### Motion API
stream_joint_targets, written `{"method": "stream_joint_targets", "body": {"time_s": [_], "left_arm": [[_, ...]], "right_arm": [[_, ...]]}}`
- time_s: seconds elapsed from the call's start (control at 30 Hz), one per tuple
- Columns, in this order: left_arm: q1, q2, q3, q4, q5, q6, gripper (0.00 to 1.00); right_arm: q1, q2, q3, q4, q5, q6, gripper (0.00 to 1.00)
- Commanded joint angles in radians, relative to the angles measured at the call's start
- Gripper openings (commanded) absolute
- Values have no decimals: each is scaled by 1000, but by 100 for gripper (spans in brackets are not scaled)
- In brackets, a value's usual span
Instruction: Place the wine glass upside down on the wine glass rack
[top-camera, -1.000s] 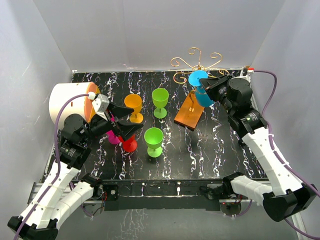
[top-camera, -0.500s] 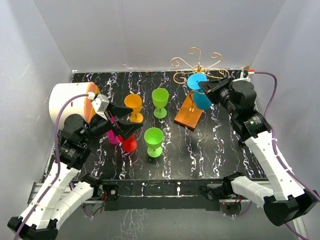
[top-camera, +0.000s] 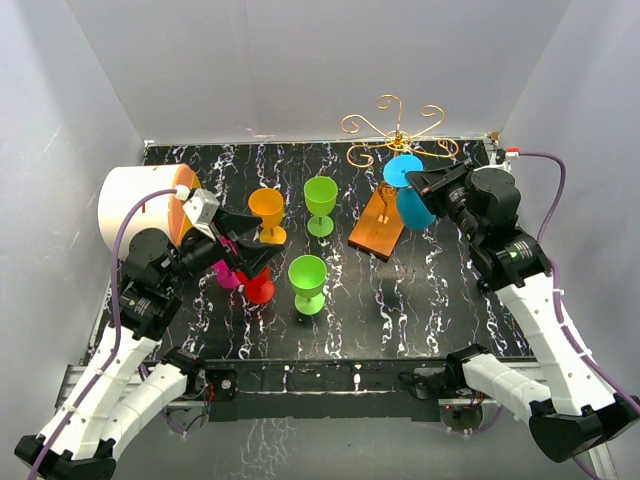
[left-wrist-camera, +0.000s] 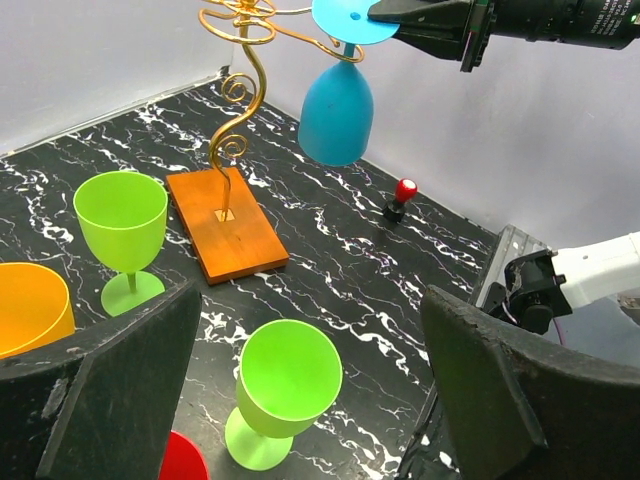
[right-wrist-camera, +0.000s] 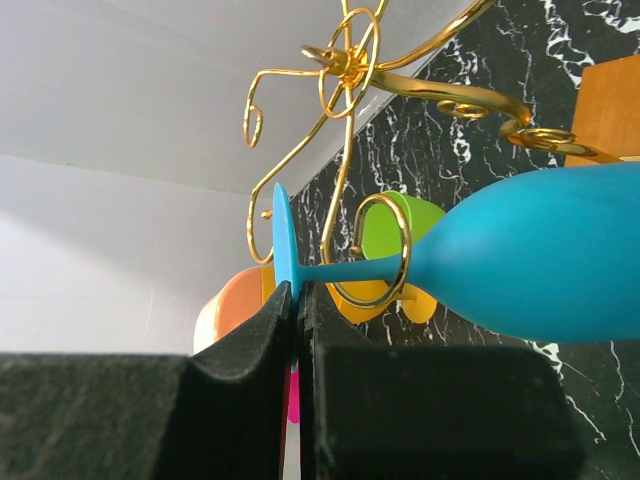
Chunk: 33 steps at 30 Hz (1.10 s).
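My right gripper is shut on the foot disc of a blue wine glass and holds it upside down, bowl hanging beside the wine glass rack. The rack is thin gold wire with curled arms on an orange-brown base. In the right wrist view my gripper pinches the disc's edge, and the blue glass's stem shows through a gold curl of the rack. My left gripper is open and empty over the left glasses. The left wrist view shows the blue glass beside the rack.
Two green glasses, an orange glass, a red glass and a magenta one stand upright left of the rack. A white cylinder lies at the far left. A small red-topped knob stands near the right wall.
My right gripper has moved the blue glass a little right and toward the near side, along the rack's right arm. The left arm has not moved.
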Motion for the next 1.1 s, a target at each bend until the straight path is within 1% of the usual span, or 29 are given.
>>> {"method": "stream_joint_targets", "body": {"time_s": [0.0, 0.2, 0.37, 0.47, 0.53, 0.63, 0.73, 1.0, 1.07], "left_arm": [[-4, -19, 28, -4, -16, 18, 90], [-4, -12, 42, -35, -50, 20, 90], [-4, 13, 73, -93, -117, -34, 91], [-3, 37, 104, -152, -153, -64, 93], [-4, 44, 117, -182, -189, -78, 98], [-4, 33, 108, -189, -244, -95, 99], [-4, 25, 99, -192, -249, -88, 99], [-4, 20, 83, -189, -208, -44, 99], [-4, 18, 82, -189, -205, -38, 99]], "right_arm": [[-5, -17, 23, 4, 72, -28, 0], [-5, -6, 43, -19, 149, -68, 0], [-5, 10, 58, -34, 177, -93, 0], [-5, 11, 57, -38, 193, -106, 0], [-6, 11, 57, -42, 206, -115, 0], [-6, 12, 52, -50, 224, -126, 0], [-6, 13, 45, -49, 231, -129, 9], [-6, 11, 50, -50, 239, -131, 33], [-6, 9, 53, -60, 246, -133, 37]]}}
